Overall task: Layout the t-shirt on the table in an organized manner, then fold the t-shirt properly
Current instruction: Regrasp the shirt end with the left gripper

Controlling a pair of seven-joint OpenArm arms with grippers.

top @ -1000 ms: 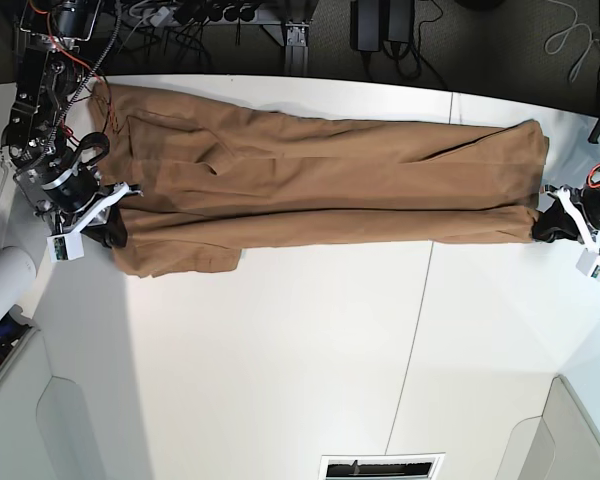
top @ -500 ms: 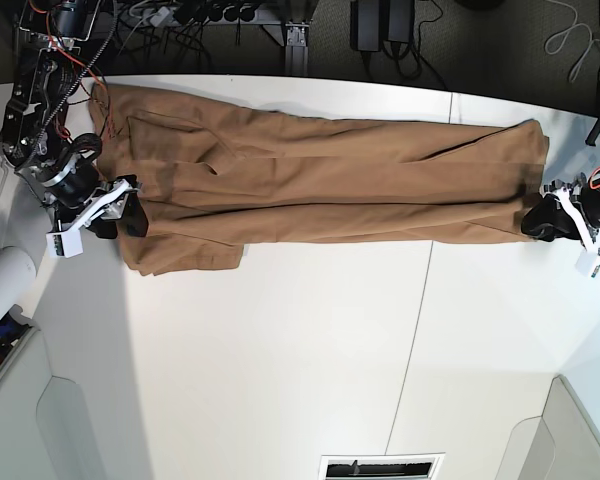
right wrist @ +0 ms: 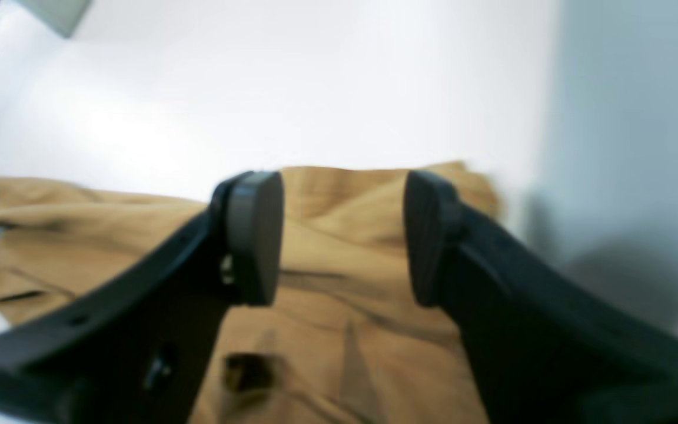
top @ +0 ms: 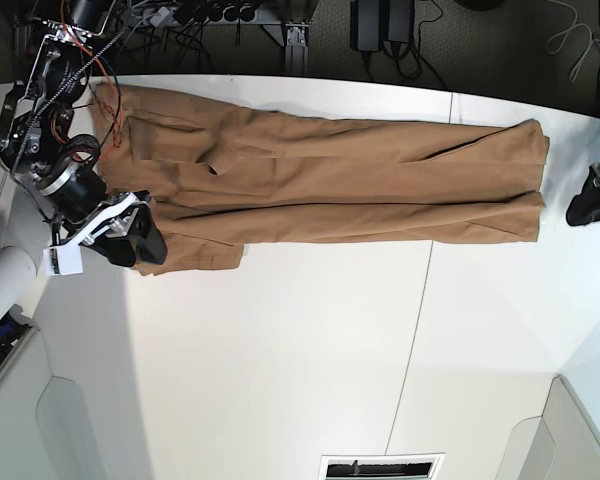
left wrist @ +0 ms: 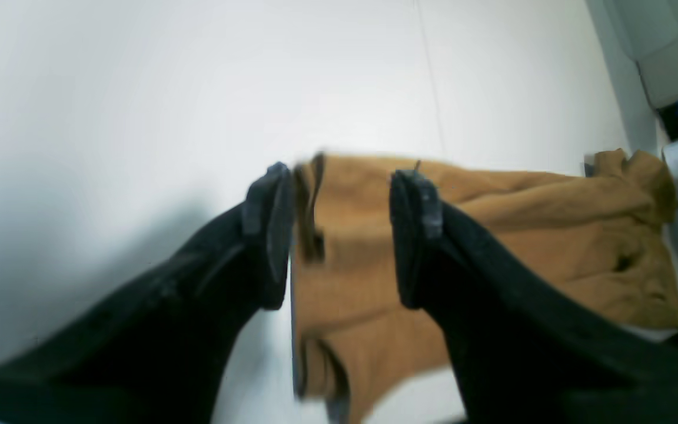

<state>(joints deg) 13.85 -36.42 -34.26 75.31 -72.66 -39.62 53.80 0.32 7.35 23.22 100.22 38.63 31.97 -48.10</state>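
- We find no readable text, label, brand or number in any view.
- White tags on the right arm are too small for us to read.

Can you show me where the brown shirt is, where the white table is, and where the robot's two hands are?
t-shirt (top: 360, 180), base view, middle of the cloth.
table (top: 280, 360), base view, bare top.
right hand (right wrist: 342, 235), right wrist view, between open fingertips.
left hand (left wrist: 339, 232), left wrist view, between open fingertips.

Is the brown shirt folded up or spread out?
Folded: the t-shirt lies as a long narrow band across the table.
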